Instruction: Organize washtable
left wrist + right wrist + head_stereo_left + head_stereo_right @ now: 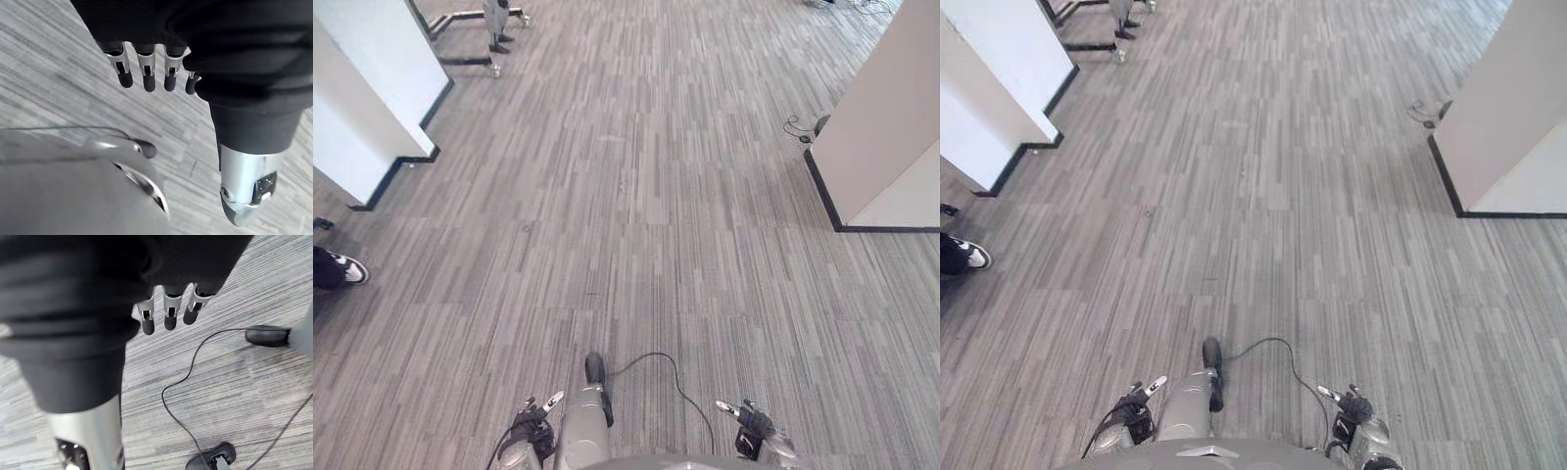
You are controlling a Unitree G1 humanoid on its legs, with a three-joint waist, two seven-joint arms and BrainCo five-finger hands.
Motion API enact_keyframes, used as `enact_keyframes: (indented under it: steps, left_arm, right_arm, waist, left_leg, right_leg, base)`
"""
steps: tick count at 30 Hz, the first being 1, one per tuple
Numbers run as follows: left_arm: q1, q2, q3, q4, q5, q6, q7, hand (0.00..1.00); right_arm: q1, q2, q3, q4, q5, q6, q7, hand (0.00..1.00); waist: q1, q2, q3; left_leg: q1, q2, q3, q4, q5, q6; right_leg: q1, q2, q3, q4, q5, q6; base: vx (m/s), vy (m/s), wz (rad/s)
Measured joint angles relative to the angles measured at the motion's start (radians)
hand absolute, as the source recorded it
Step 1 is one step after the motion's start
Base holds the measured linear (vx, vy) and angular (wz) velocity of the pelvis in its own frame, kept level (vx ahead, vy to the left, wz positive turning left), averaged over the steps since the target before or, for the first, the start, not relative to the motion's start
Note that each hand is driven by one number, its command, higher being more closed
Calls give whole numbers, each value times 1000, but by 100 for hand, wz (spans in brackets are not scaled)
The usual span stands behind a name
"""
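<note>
Grey striped carpet [636, 196] ahead, open between a white partition [362, 88] on the left and a white wall panel [891, 108] on the right. Left hand [530, 431]: hangs low at the left side, fingers [146, 73] straight and slack, thumb apart, clasping nothing. Right hand [756, 423]: hangs likewise at the right side, fingers [168, 316] loose and pointing floorward, holding nothing. Washtable: place and long axis impossible to tell from here (so no bearing from either hand to go by). Both hands level with each other, neither plainly the nearer. Probably calls for walking or turning to find the table first, not for a reach. At the far left edge, a person's shoe [347, 269]; further up, a wheeled stand [470, 24]. Likely worth steering clear of both on the way.
</note>
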Motion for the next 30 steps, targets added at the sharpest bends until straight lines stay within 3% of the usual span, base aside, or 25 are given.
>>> enact_keyframes:
  steps: [1, 2, 3, 4, 5, 6, 7, 8, 10, 12, 13, 14, 16, 18, 19, 20, 21, 22, 23, 24, 25, 27, 28, 30]
  left_arm:
    - [3, 11, 6, 0, 1, 0, 1, 0]
    - [-3, 15, 20, -2, 1, 2, 8, 0]
    - [-4, 19, 17, -1, 0, 2, 9, 0]
    - [-2, 21, 13, 11, 1, 2, 10, 0]
    - [-3, 28, -8, 22, 1, 3, 11, 0]
    - [-3, 34, -30, 23, 1, 3, 11, 0]
    - [-19, 42, -70, 18, 1, 4, 12, 0]
    - [-29, 39, -80, 21, 1, 7, 11, 0]
    - [-46, 27, -99, 19, 1, 13, 10, 0]
    - [-82, 0, -116, 20, 1, 15, 7, 0]
    - [-114, -13, -122, 18, 1, 15, 7, 0]
    - [-130, -25, -119, 12, 3, 15, 7, 0]
    - [-142, -51, -102, -6, 9, 13, 5, 0]
    - [-131, -79, -80, -7, 21, 19, 5, 0]
    - [-113, -91, -69, -4, 21, 19, 6, 0]
    - [-109, -109, -41, -2, 20, 21, 5, 0]
    - [-92, -142, 5, -2, 20, 22, 4, 0]
    - [-83, -145, 13, 2, 19, 25, -2, 0]
    - [-56, -145, 21, -1, 18, 26, -9, 0]
    - [-45, -142, 23, -7, 14, 25, -11, 0]
    - [-39, -125, 23, -16, 12, 22, -14, 0]
    - [-31, -87, 17, -18, 13, 19, -15, 0]
    - [-18, -67, 30, -17, 9, 13, -16, 0]
    - [-12, -70, 70, -22, 4, 8, -12, 0]
  right_arm:
    - [0, 13, 0, 2, 0, 0, 2, 0]
    - [-2, 30, 0, -6, 0, -4, 3, 0]
    - [-1, 35, -1, -7, 0, -4, 3, 0]
    - [3, 41, -18, -2, 0, -3, 5, 0]
    - [12, 40, -36, 7, 0, -3, 4, 0]
    - [16, 40, -37, 8, 0, -2, 4, 0]
    - [18, 40, -36, 8, 0, -3, 5, 0]
    - [15, 40, -33, -3, 0, -18, 11, 0]
    - [12, 32, -34, -40, 0, -24, 14, 0]
    - [15, 17, -41, -91, 2, -32, 17, 0]
    - [22, 17, -52, -112, 3, -31, 15, 0]
    - [31, 18, -68, -116, 4, -26, 16, 0]
    - [51, 20, -94, -112, 4, -19, 22, 0]
    - [75, 13, -120, -111, 5, -6, 21, 0]
    - [94, 14, -143, -108, 6, -2, 20, 0]
    - [91, 17, -178, -99, 7, 5, 21, 0]
    - [89, 0, -193, -101, 7, 5, 21, 0]
    - [89, -8, -189, -102, 7, 5, 21, 0]
    - [88, -15, -183, -104, 7, 7, 21, 0]
    - [89, -15, -183, -104, 8, 6, 20, 0]
    - [85, -9, -181, -99, 11, 12, 18, 0]
    - [62, 10, -155, -88, 11, 17, 19, 0]
    - [22, 19, -118, -72, 12, 15, 20, 0]
    - [-6, 20, -99, -71, 12, 15, 20, 0]
  waist:
    - [0, -23, -5]
    - [-2, -50, -8]
    - [0, -54, -6]
    - [-3, -53, -5]
    - [-13, -51, -5]
    - [-16, -49, -4]
    - [-26, -31, 12]
    - [-37, -16, 22]
    - [-48, -2, 31]
    - [-83, 20, 40]
    - [-93, 25, 48]
    - [-94, 23, 46]
    - [-92, 16, 41]
    - [-101, 34, 20]
    - [-105, 34, -7]
    - [-114, 54, -10]
    - [-108, 106, -17]
    - [-102, 126, -20]
    - [-87, 133, -21]
    - [-80, 139, -20]
    - [-68, 129, -13]
    - [-61, 89, -9]
    - [-46, 62, -1]
    - [-25, 55, -1]
  left_leg:
    - [-15, -15, 0, 43, -19, 27]
    - [-37, -31, 4, 125, -87, 70]
    - [-37, -41, 2, 167, -114, 76]
    - [-20, -64, -12, 223, -184, 88]
    - [24, -88, -19, 245, -247, 104]
    - [49, -102, -26, 246, -268, 110]
    - [106, -118, -53, 247, -305, 127]
    - [183, -122, -61, 220, -328, 137]
    - [298, -131, -63, 151, -339, 146]
    - [409, -143, -90, 85, -361, 131]
    - [447, -143, -104, 77, -384, 127]
    - [485, -143, -111, 68, -413, 107]
    - [560, -141, -121, 61, -480, 69]
    - [639, -118, -144, 34, -527, 38]
    - [651, -105, -155, 76, -533, 22]
    - [596, -59, -154, 263, -514, -7]
    - [516, 15, -168, 498, -419, -13]
    - [466, 44, -184, 615, -322, -7]
    - [376, 84, -208, 812, -153, -23]
    - [333, 97, -219, 887, -163, -20]
    - [246, 95, -222, 965, -212, -22]
    - [138, 78, -166, 877, -287, -13]
    - [76, 62, -116, 670, -318, 2]
    - [69, 30, -102, 362, -304, -9]
  right_leg:
    - [1, -16, 3, 17, -7, -14]
    - [-22, -65, 6, 111, 14, 22]
    - [-40, -97, 15, 187, 25, 38]
    - [-94, -150, 50, 391, 63, 36]
    - [-169, -212, 103, 623, 188, 2]
    - [-216, -236, 135, 736, 278, -38]
    - [-322, -233, 209, 960, 287, -61]
    - [-424, -181, 273, 1115, 219, -62]
    - [-533, -119, 284, 1161, 131, -90]
    - [-634, -99, 171, 989, 70, -94]
    - [-660, -98, 122, 861, 69, -94]
    - [-664, -81, 80, 626, 86, -90]
    - [-663, -43, 89, 337, 130, -86]
    - [-660, -17, 116, 371, 135, -110]
    - [-656, 0, 132, 397, 188, -143]
    - [-634, 14, 135, 453, 201, -180]
    - [-582, 60, 105, 464, 145, -186]
    - [-554, 82, 100, 464, 118, -189]
    - [-495, 122, 107, 452, 64, -209]
    - [-460, 138, 110, 441, 45, -214]
    - [-378, 152, 111, 400, 27, -207]
    - [-262, 158, 116, 290, 24, -202]
    - [-189, 159, 133, 216, 28, -195]
    - [-143, 161, 156, 175, 29, -192]
  base:
    - [660, 196, 9]
    - [484, 189, 20]
    - [496, 275, 31]
    - [393, 319, 48]
    - [387, 291, 55]
    - [511, 241, 63]
    - [555, 131, 50]
    - [447, 85, 41]
    - [-1, 20, 22]
    - [-258, 41, 52]
    - [-317, 121, 57]
    - [-269, 128, 42]
    - [125, -62, 31]
    - [623, -358, 40]
    - [713, -451, 58]
    - [599, -419, 29]
    - [444, -351, 6]
    - [388, -322, -30]
    - [342, -254, -25]
    - [529, -329, -20]
    - [581, -308, 0]
    - [338, -258, -5]
    - [-77, -138, -30]
    - [-121, -50, -44]
